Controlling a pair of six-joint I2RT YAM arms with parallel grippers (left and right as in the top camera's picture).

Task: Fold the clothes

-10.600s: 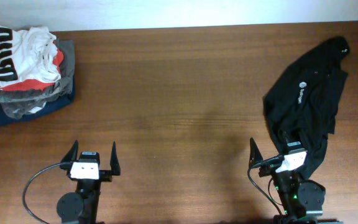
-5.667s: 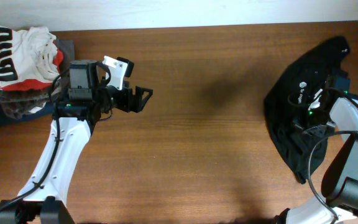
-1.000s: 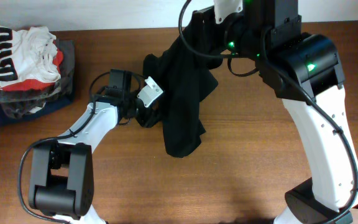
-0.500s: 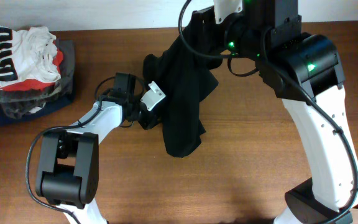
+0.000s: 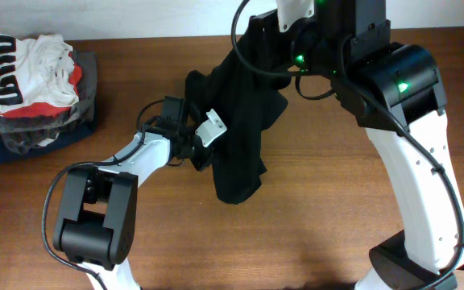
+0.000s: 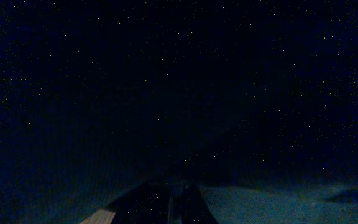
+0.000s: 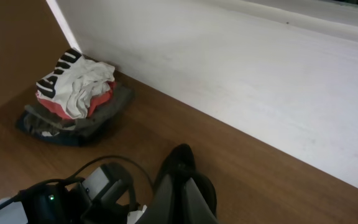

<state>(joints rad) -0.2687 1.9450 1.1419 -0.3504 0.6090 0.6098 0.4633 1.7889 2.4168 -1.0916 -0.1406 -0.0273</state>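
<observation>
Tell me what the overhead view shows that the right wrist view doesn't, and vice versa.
Overhead only: the whole right arm and the full length of the black T-shirt, hanging toward the table. Right wrist only: the broad face of the white wall. Both: the T-shirt, the left arm and the garment pile in the corner.

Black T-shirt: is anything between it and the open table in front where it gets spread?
Nothing visible. The black T-shirt hangs from the right fingers, with the left fingers shut on its side edge. The table in front of it shows only wood; the pile of other clothes lies apart at the far left corner.
</observation>
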